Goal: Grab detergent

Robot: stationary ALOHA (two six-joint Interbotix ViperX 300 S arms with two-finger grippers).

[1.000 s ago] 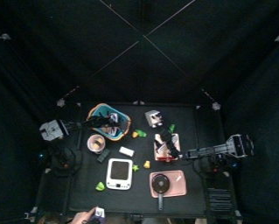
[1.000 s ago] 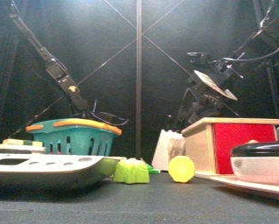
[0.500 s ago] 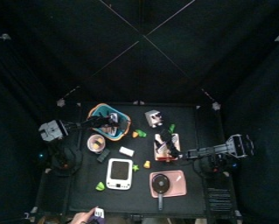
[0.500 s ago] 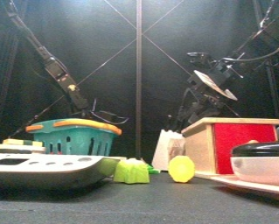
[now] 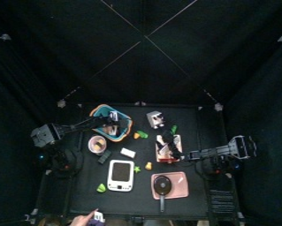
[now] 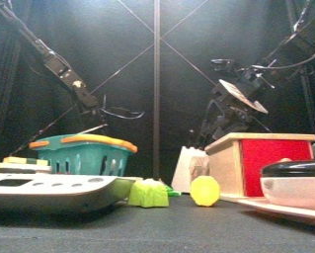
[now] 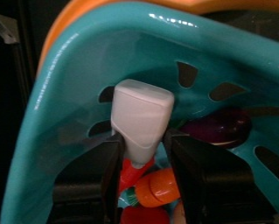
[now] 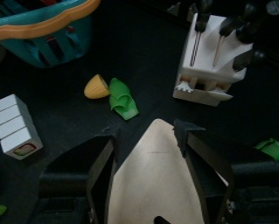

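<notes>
In the left wrist view, the left gripper (image 7: 148,171) is clamped on a white detergent bottle, its two black jaws pressing the bottle's sides, and the bottle hangs just above the inside of the teal plastic laundry basket with an orange rim (image 7: 77,96). Nearest the front camera lie a white kitchen scale (image 6: 47,188), a green wedge (image 6: 149,194) and a yellow lemon-shaped piece (image 6: 204,190), with the basket behind the scale and a wooden box with a red front (image 6: 262,158) to the right. The right gripper (image 8: 149,140) is open over a cream-coloured flat plate-like piece (image 8: 153,179) above the black table (image 8: 72,131), beyond which stand a white knife block with black handles (image 8: 212,61) and the basket.
</notes>
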